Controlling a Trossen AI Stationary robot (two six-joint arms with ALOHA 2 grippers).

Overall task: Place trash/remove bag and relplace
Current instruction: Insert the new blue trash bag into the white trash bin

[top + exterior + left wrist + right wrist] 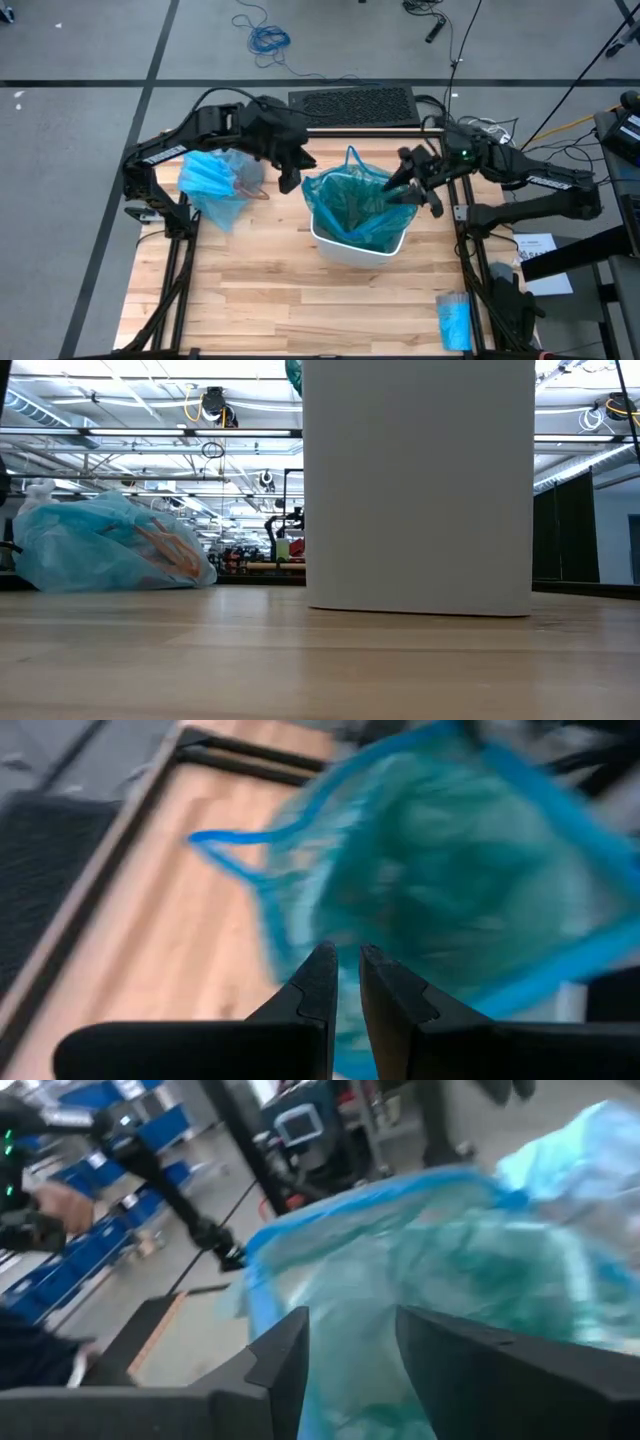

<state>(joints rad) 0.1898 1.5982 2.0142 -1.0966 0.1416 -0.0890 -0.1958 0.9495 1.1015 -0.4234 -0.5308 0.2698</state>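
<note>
Reaching in from the right, the right hand [408, 186] hovers at the rim of the white bin [352, 247], its fingers [285, 1370] parted with the teal bag [352, 200] between them but not clearly gripped. The left hand [291, 178] hangs beside the bin's opposite rim, fingers [318, 985] nearly together, holding nothing visible; its arm bends across from the left. The teal bag sits in the bin, mouth upward. The light-blue bag [214, 182], filled, lies slumped on the worktop [260, 300] well left of the bin.
</note>
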